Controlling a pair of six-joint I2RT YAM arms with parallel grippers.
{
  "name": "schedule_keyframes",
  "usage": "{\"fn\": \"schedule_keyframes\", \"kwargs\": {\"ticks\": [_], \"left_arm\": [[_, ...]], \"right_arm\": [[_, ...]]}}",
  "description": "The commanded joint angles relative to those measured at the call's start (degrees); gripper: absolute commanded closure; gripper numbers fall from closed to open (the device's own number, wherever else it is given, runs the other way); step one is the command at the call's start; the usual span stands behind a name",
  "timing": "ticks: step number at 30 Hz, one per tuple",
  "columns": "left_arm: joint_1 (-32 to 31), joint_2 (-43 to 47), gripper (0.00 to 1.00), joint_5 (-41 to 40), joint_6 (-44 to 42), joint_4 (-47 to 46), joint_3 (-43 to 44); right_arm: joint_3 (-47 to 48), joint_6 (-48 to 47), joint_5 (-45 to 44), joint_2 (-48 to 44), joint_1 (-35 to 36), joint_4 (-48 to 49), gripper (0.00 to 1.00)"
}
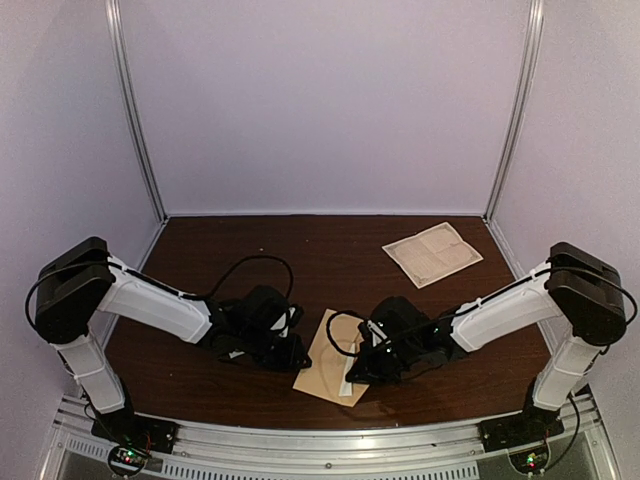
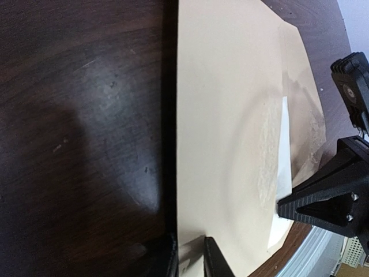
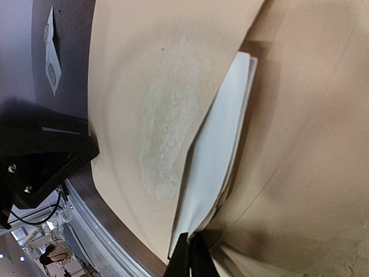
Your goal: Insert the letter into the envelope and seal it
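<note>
Envelope lies flat on the table between your 2 grippers, its upper layer covering part of the white letter. I judge insertion under way and sealing not yet begun. Your right gripper is clamped on the letter's near edge, the sheet running into the pocket to the left of its fingertips, likely so a leftward push feeds it in. Your left gripper has its fingers a little apart, astride the envelope's edge directly beneath them, apparently to pin it against that push.
</note>
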State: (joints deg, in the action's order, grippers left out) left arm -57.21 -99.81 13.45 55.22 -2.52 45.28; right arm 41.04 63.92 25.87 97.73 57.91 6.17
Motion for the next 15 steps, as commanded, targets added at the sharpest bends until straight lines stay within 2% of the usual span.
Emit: {"fn": "schedule_keyframes", "kwargs": {"ticks": [1, 9, 15], "left_arm": [[-1.8, -2.2, 0.84, 3.7, 0.2, -2.4, 0.7], [-2.1, -2.2, 0.84, 4.1, 0.3, -2.4, 1.0], [-2.1, -1.3, 0.84, 2.1, 0.0, -0.5, 0.9]], "right_arm": [[0.9, 2.0, -0.1, 2.8, 1.4, 5.4, 1.0], [0.3, 4.9, 0.5, 2.4, 1.5, 10.9, 1.0], [1.5, 2.7, -2.9, -1.0, 1.4, 3.2, 0.98]]}}
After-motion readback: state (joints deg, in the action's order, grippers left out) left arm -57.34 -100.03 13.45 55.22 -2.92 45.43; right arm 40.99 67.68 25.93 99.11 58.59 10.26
